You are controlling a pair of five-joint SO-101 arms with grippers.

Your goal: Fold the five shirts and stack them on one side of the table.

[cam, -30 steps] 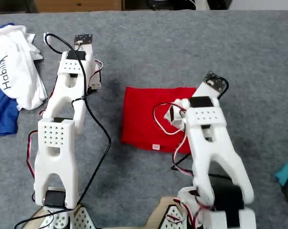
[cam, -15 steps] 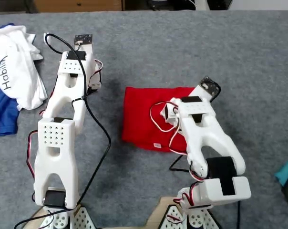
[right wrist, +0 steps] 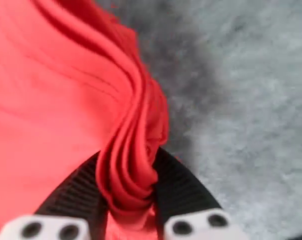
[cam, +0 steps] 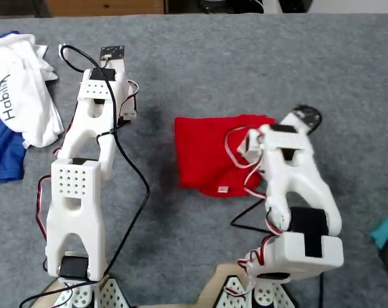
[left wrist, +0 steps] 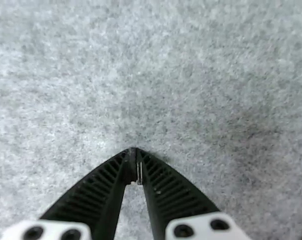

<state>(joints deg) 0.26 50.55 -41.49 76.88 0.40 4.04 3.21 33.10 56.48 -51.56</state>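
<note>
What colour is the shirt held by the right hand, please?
The shirt is red, clearest in the right wrist view.

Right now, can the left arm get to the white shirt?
Probably yes: the left tool is shut on nothing, and nothing stands between it and the white shirt nearby.

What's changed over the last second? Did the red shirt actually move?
Yes. The right arm swung toward the table's right side with the right gripper shut on a bunched edge of the red shirt, and the shirt slid that way with it. The left arm, the left gripper shut over the bare grey mat, the white shirt and the blue shirt stayed put.
</note>
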